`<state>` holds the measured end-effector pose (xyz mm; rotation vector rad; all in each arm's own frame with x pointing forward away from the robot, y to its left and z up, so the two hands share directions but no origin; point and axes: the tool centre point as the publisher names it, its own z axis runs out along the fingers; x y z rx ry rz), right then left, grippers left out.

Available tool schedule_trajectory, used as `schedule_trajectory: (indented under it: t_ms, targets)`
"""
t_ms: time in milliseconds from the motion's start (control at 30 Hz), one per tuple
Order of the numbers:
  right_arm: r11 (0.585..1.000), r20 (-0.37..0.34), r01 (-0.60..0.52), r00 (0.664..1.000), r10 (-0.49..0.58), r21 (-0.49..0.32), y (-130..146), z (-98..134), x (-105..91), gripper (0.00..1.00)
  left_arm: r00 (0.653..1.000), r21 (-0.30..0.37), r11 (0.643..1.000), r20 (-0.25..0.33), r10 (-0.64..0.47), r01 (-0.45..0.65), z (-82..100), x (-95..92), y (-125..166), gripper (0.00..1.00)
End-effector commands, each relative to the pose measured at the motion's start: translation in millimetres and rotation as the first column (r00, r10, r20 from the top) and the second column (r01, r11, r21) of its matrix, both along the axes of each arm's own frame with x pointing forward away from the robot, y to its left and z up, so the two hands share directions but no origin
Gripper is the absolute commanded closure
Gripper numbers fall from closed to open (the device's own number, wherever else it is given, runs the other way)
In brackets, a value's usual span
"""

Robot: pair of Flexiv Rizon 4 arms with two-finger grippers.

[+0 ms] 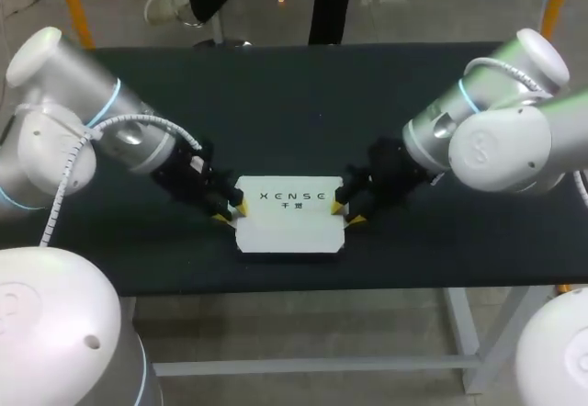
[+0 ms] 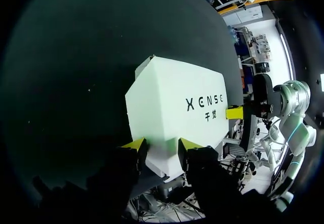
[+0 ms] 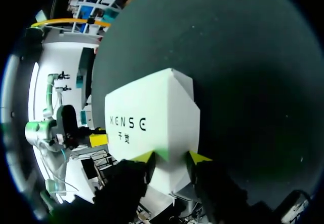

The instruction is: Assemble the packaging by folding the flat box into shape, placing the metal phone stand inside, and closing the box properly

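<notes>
Jaws apart on the left gripper and the right gripper, tips against opposite ends of the white box, which lies between them on the table. It is likely light card that creases easily, best gripped at its folded edges.

Matt white cardboard box on dark matt cloth-like table

Dark print atop the white box — one line of capitals, two small characters beneath
</notes>
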<state>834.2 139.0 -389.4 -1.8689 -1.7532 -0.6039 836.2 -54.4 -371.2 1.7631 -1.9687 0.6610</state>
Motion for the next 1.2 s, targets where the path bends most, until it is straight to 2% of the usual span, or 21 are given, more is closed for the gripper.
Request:
schedule_trajectory:
  t_ms: [33, 400, 633, 900, 1000, 1200]
  targets:
    - [1.000, -0.007, -0.010, 1.000, 0.010, 0.015, 0.6, -0.6, 3.4, 0.55, 1.000, -0.030, 0.999, -0.009, -0.011, 0.011, -1.8, 1.5, -2.5, 0.57]
    - [0.999, -0.016, -0.008, 1.000, 0.008, 0.042, 3.2, -0.5, 5.0, 0.54, 0.999, -0.045, 0.999, -0.048, -0.010, 0.007, -5.5, 0.8, -10.9, 0.56]
    - [0.999, -0.021, 0.000, 1.000, 0.001, 0.052, 3.9, 2.0, 4.4, 0.54, 0.998, -0.052, 0.999, -0.068, 0.005, -0.008, -6.4, -2.9, -11.6, 0.59]
    - [0.997, -0.049, 0.031, 0.998, -0.028, 0.064, 3.5, 1.6, 5.6, 0.56, 0.995, -0.067, 0.997, -0.101, 0.027, -0.034, -8.8, -6.0, -10.6, 0.58]
    - [0.997, -0.050, 0.035, 0.998, -0.031, 0.066, 3.5, 1.7, 5.4, 0.56, 0.993, -0.081, 0.996, -0.113, 0.035, -0.044, -9.2, -6.2, -9.2, 0.62]
    - [0.997, -0.063, 0.046, 0.997, -0.041, 0.067, 2.9, -1.1, 4.8, 0.55, 0.990, -0.083, 0.995, -0.135, 0.050, -0.061, -9.8, -7.0, -8.8, 0.58]
